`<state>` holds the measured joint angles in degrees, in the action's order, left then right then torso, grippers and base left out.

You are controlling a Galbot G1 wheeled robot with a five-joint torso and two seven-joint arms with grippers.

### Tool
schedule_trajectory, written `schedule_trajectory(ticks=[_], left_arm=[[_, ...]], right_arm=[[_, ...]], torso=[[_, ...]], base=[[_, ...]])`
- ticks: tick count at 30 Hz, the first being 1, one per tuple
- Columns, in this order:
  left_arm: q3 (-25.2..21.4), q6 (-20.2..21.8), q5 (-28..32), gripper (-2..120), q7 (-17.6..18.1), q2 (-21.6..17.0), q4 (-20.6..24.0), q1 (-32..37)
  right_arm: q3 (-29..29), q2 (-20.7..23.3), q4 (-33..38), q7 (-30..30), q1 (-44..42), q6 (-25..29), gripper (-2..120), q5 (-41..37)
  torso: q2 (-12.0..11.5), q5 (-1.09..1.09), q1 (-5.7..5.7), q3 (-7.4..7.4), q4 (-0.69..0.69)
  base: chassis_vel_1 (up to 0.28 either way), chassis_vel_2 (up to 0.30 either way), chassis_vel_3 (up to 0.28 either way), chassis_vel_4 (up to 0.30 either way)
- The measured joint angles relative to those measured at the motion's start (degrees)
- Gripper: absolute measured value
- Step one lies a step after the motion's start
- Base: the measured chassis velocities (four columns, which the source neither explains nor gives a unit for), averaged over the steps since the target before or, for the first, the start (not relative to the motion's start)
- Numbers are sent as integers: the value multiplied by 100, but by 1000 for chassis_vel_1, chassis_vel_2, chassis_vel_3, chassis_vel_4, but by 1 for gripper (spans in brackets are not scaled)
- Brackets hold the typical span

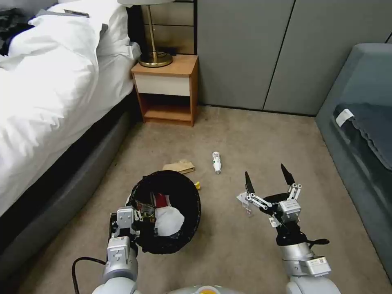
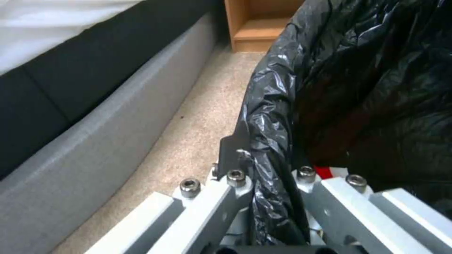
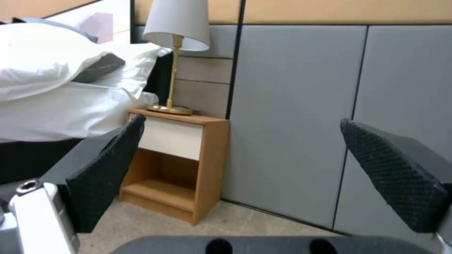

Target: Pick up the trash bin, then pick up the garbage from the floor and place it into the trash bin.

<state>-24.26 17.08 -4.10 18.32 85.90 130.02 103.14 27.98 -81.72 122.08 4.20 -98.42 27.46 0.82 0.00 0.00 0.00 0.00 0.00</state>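
I have the trash bin (image 1: 167, 212) gripped at its near left rim by my left gripper (image 1: 130, 222); in the left wrist view its fingers (image 2: 231, 155) pinch the crinkly black liner (image 2: 273, 116) where it folds over the rim. The bin tilts so its mouth faces the head camera. Inside I see a crumpled white tissue (image 1: 168, 221), something red (image 1: 161, 200) behind it and a dark printed wrapper (image 1: 145, 208); I can't read any writing on them.

On the carpet just beyond the bin lie a brown paper bag (image 1: 179, 166) and a scrap of yellow wrapper (image 1: 197, 185) at the far rim. A small plastic bottle (image 1: 216, 162) lies on its side a little to the right, its label too small to read.

My right gripper (image 1: 267, 179) hangs to the right of the bin, fingers spread wide and holding nothing.
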Motion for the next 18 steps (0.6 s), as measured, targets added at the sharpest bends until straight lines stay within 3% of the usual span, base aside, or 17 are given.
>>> schedule_trajectory(ticks=[11,18], left_arm=[[6,-6,-6,1,0,11,-7,23],[0,-22,-41,1,0,29,2,80]], right_arm=[[42,57,-126,9,243,6,100,2],[-190,346,-579,-231,940,-1058,100,-606]], torso=[[0,0,0,0,0],[0,0,0,0,0]], base=[[5,-1,-4,2],[0,0,0,0]])
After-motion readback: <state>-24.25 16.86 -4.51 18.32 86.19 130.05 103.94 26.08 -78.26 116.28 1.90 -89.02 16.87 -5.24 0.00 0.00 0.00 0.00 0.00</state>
